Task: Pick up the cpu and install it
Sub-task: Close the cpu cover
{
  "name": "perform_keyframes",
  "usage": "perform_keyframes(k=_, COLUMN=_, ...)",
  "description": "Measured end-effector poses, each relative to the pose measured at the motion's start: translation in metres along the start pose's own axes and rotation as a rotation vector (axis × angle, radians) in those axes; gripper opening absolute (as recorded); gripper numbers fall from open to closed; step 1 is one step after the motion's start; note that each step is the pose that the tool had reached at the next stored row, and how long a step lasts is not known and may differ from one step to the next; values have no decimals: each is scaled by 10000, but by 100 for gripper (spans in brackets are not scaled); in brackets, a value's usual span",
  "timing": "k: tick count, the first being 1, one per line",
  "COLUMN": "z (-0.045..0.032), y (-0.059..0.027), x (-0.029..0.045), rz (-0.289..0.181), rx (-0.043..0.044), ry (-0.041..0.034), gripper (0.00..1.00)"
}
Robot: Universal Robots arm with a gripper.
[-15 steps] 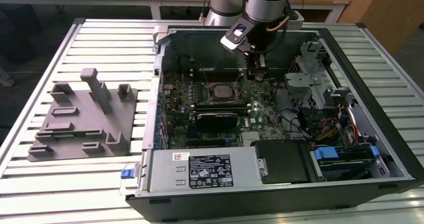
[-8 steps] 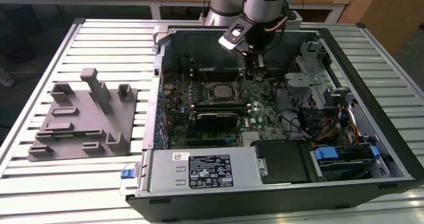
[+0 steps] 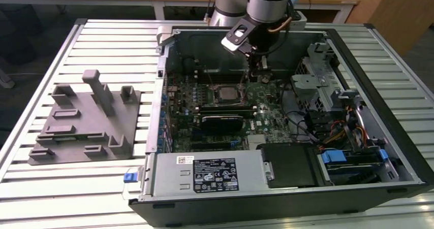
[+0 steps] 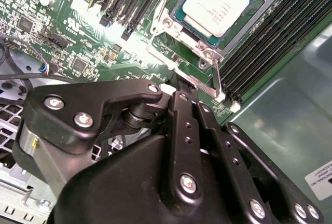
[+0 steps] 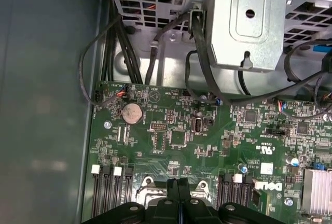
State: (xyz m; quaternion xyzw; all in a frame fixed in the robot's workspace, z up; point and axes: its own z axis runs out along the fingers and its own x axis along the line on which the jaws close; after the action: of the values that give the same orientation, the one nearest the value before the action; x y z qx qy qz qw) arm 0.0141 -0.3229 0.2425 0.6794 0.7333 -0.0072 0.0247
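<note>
End effector (image 3: 260, 72) hanging pinched shut and empty over the motherboard (image 3: 265, 112), with the cpu (image 3: 226, 93) sitting in its socket.
In the exterior view the cpu is lying at about 8 o'clock from the fingertips, near but apart. Memory slots (image 4: 259, 42) are flanking the socket, while black cables (image 5: 199, 53) and a drive cage (image 5: 249, 22) are crowding the board's edge. A grey tray (image 3: 88, 122) is resting on the desk (image 3: 40, 188) at 9 o'clock of the case (image 3: 271, 208). The power supply (image 3: 203, 174) is carrying printed labels.
</note>
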Motion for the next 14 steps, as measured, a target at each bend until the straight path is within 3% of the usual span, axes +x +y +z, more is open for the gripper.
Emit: perform_keyframes(k=14, z=8, y=-150, x=12, rz=0, rx=0, ry=0, gripper=11)
